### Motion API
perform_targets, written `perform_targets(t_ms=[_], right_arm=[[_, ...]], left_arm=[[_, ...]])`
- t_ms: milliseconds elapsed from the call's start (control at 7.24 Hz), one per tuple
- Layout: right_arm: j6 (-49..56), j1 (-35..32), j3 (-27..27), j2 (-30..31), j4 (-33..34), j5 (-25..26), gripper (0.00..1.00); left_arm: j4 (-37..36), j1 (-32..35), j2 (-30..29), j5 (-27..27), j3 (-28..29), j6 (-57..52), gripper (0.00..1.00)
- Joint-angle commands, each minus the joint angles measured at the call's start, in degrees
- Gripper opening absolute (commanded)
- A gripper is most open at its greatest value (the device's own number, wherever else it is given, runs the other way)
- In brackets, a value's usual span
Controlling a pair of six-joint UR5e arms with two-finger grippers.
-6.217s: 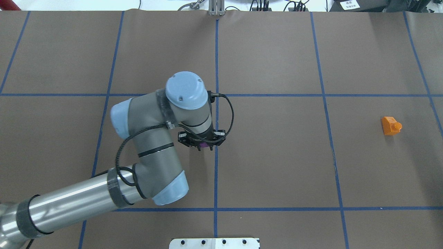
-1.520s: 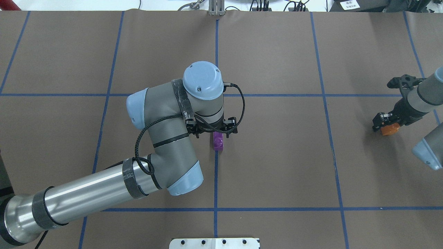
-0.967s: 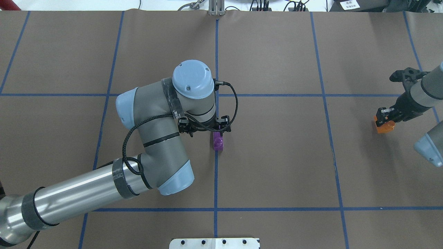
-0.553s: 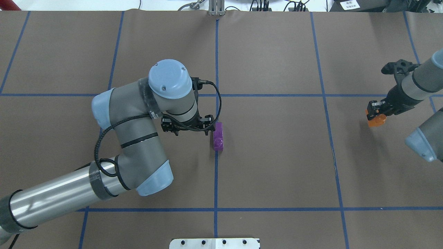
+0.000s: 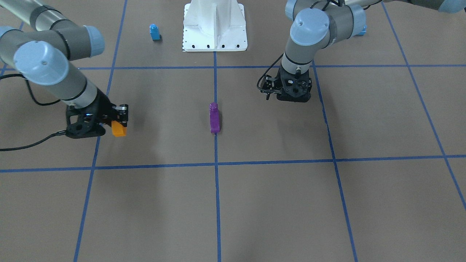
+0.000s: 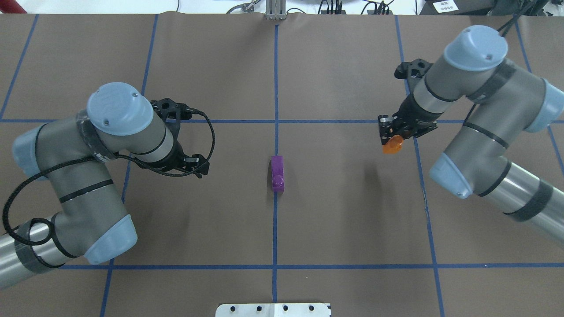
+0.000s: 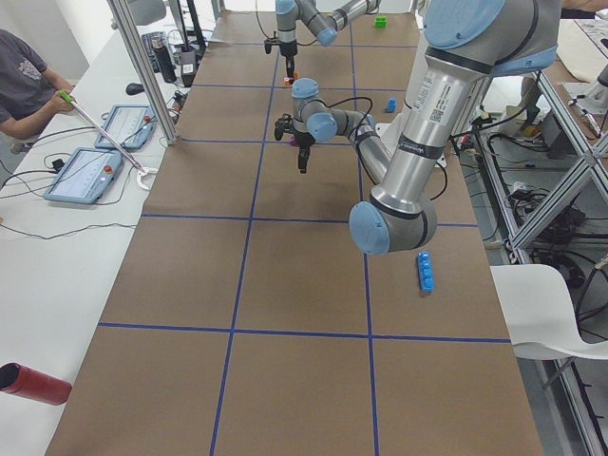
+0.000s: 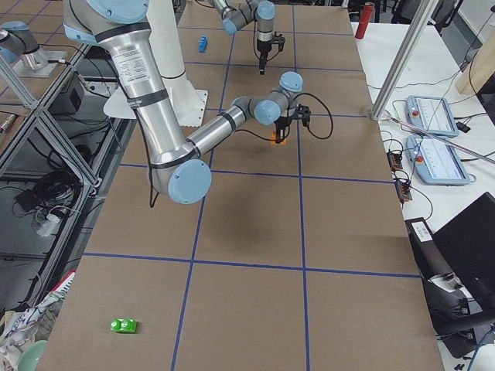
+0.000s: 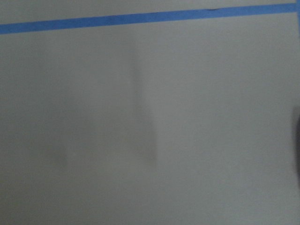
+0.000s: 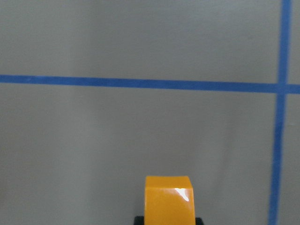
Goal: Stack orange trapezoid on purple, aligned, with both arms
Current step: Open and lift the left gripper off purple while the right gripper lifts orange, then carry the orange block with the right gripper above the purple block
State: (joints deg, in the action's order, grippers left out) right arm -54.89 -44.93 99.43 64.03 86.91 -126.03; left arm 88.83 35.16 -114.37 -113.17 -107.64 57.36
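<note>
The purple brick (image 6: pixel 277 172) rests alone on the centre blue line, its stud end toward the robot; it also shows in the front view (image 5: pixel 214 118). My right gripper (image 6: pixel 391 140) is shut on the orange trapezoid (image 6: pixel 391 144) and holds it off the table, right of the purple brick. The front view (image 5: pixel 118 129) and the right wrist view (image 10: pixel 168 199) show the orange brick too. My left gripper (image 5: pixel 290 91) is off to the purple brick's left, apart from it, open and empty. The left wrist view shows only bare table.
A small blue one-stud brick (image 5: pixel 154 32) stands beside the white base plate (image 5: pixel 214 43). A long blue brick (image 7: pixel 425 272) lies near the robot's left side, a green brick (image 8: pixel 123 325) at its far right. Operators' tablets (image 7: pixel 90 176) sit beyond the table edge.
My left gripper has let go of the purple brick and drawn back to the left. My right gripper has closed on the orange trapezoid, lifted it, and carried it left toward the centre.
</note>
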Motion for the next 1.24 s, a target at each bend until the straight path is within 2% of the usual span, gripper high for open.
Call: perform_targets(t_ms=[0, 276, 553, 1105], right_arm=[[-3.9, 8.6, -1.0, -11.6, 8.4, 6.7, 0.0], [-10.0, 12.7, -8.7, -20.7, 9.9, 8.2, 0.0], [-10.9, 14.6, -11.8, -22.4, 9.2, 10.6, 0.0], [-10.9, 15.4, -13.6, -24.0, 9.3, 11.2, 0.0]], left_arm=[[0.0, 1.0, 4.7, 0.0, -2.1, -2.8, 0.99], [0.1, 1.0, 5.6, 0.1, -2.7, -2.9, 0.99], [0.1, 0.9, 5.6, 0.1, -2.7, -2.7, 0.99], [0.1, 0.9, 5.6, 0.1, -2.7, -2.3, 0.99]])
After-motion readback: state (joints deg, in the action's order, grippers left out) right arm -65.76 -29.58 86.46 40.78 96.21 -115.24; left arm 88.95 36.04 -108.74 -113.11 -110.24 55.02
